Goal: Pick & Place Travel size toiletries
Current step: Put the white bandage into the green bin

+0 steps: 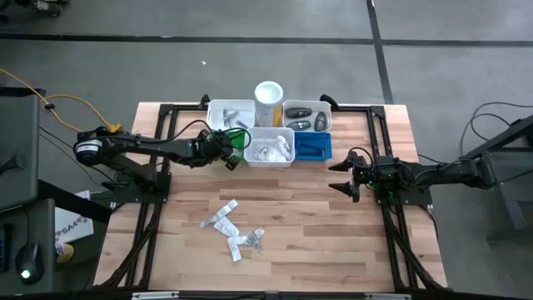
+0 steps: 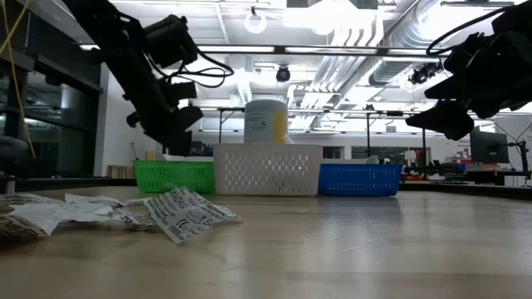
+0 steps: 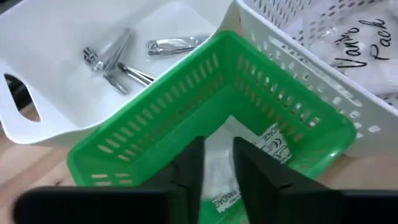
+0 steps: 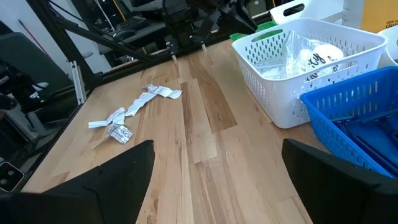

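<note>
Hovering over the green bin, the left gripper has its fingers slightly parted around a printed packet lying in the bin; right gripper waits wide open.

From straight overhead I had the whole table laid out below me, left arm on the picture's left, right arm on its right, the cluster of bins at the far edge. My low camera sat right at tabletop height, looking level across the wood past the packets at the green bin, the white mesh bin and the blue bin, with the room behind. The left wrist camera peered close down into the green bin, while the right wrist one looked across the table from farther off, sharing the white mesh bin and the scattered packets with the overhead and low views.
</note>
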